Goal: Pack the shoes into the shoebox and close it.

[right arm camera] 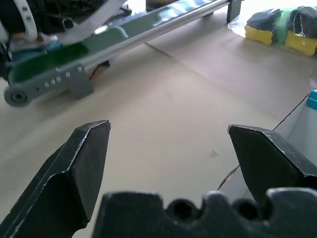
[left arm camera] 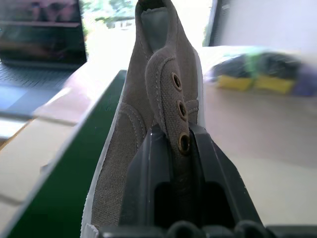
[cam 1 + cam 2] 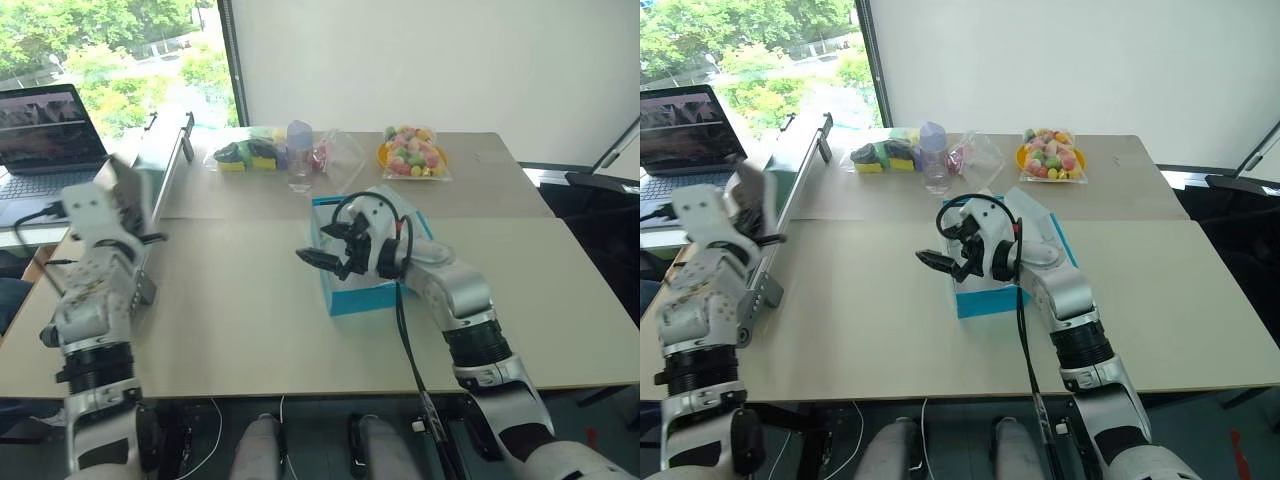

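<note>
Office or lab: laptop [image 3: 45,135], plain worktable [image 3: 250,320], big window [image 3: 110,55].

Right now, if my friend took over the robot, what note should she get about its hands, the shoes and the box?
Left tool: shut on a grey shoe, held up at the table's left side beside the green conveyor.
Right tool: open, empty, hanging at the blue box's left side.
Box: mid-table, open.
Done: one shoe picked up.
Left: put the shoes in and close the lid. Whether a shoe is already in the box, I can't tell.
</note>
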You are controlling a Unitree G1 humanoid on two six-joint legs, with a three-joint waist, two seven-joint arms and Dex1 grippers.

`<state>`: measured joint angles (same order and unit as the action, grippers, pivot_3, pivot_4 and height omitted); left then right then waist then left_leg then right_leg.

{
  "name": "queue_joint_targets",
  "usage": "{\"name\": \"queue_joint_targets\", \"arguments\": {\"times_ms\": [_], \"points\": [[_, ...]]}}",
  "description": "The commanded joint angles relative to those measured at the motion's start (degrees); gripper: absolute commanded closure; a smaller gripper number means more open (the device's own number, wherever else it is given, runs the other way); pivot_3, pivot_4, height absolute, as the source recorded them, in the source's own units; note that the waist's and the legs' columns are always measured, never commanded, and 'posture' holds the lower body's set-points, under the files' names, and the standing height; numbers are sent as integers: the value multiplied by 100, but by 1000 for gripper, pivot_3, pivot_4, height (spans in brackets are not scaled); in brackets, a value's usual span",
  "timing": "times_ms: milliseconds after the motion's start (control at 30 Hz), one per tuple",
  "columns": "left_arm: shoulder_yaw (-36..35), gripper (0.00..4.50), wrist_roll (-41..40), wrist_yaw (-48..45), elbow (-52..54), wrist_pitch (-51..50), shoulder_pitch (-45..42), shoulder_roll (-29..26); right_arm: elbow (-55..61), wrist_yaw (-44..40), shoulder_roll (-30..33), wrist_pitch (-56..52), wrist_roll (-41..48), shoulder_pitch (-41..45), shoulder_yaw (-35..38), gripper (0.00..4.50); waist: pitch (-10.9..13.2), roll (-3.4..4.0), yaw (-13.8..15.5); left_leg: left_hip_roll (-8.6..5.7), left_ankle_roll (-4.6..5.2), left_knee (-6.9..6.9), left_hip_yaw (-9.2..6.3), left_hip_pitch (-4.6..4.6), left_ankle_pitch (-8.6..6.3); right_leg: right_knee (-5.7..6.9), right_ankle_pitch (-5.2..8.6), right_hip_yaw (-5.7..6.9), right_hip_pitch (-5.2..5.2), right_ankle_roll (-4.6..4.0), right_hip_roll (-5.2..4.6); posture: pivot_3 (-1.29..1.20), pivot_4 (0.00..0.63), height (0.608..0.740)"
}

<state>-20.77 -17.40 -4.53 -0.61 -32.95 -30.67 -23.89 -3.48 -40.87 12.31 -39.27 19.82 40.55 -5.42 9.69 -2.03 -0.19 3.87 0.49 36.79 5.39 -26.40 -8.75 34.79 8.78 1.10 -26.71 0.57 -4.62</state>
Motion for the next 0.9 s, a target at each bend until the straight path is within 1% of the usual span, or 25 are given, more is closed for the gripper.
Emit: {"name": "queue_joint_targets", "arguments": {"times_ms": [33,100,133,200,267,300,400,500,567,667,800,867,900], "points": [[588,4498,-200,-118,934,-360,-195,287,223,150,-66,-497,583,191,530,0,0,0,-18,0,0,1,2,0,1,-4,0,-7,1,2,4,0,150,740],[730,4498,-287,-26,1141,-569,-253,526,234,341,-171,-741,843,266,798,0,0,-1,-50,1,1,3,2,1,2,-4,-4,-14,2,21,13,0,150,740],[877,4498,-292,-31,1255,-675,-294,613,221,459,-243,-855,1008,325,983,0,0,-1,-67,2,3,3,1,1,3,-3,-13,-17,2,43,17,0,150,740],[1202,4498,-261,-56,1455,-877,-444,737,83,831,-433,-1141,1398,509,1487,0,0,-1,-92,4,5,3,-4,2,4,-3,-12,-25,0,44,29,0,150,740],[1350,4498,-366,14,1591,-1083,-675,977,-107,1191,-558,-1260,1630,690,1889,0,1,-3,-82,5,19,3,-11,3,13,1,-10,-25,-2,42,35,0,150,740],[1365,4498,-413,46,1639,-1165,-752,1075,-152,1302,-584,-1296,1690,740,1991,0,1,-3,-72,4,38,3,-12,3,24,2,-10,-25,-1,43,35,0,150,740],[1696,4498,-500,145,1793,-1475,-1046,1555,-418,1705,-669,-1289,1888,972,2382,0,1,-2,-61,1,33,5,-12,4,21,-3,-11,-25,4,46,30,0,150,740],[1837,4498,-656,365,2008,-1946,-1296,2072,-696,2005,-634,-1163,1844,1077,2514,0,1,-2,-54,-2,30,5,-14,7,19,-17,-12,-24,17,49,28,0,150,740],[1938,4498,-792,406,2191,-2231,-1427,2316,-792,2094,-593,-1071,1778,1089,2510,0,1,-2,-55,-3,33,6,-17,7,21,-28,-14,-24,23,53,28,0,150,740],[1989,4498,-857,392,2296,-2528,-1404,2496,-883,2191,-572,-958,1781,1132,2567,0,3,1,-100,-4,50,6,-22,7,31,-36,-16,-28,25,56,33,0,150,740],[1994,4498,-890,367,2357,-2811,-1158,2618,-951,2336,-551,-763,1775,1191,2665,0,3,1,-97,-4,58,4,-36,9,36,-37,-13,-29,25,58,43,0,150,740],[1973,4500,-941,338,2385,-2875,-1097,2635,-935,2380,-547,-711,1799,1163,2681,511,3,1,-89,-4,59,4,-37,8,36,-37,-12,-30,26,59,42,0,150,740],[1969,4500,-947,333,2392,-2889,-1084,2635,-908,2372,-542,-708,1818,1140,2670,677,3,1,-89,-5,59,5,-35,8,36,-39,-12,-32,26,60,41,0,150,740]]}}
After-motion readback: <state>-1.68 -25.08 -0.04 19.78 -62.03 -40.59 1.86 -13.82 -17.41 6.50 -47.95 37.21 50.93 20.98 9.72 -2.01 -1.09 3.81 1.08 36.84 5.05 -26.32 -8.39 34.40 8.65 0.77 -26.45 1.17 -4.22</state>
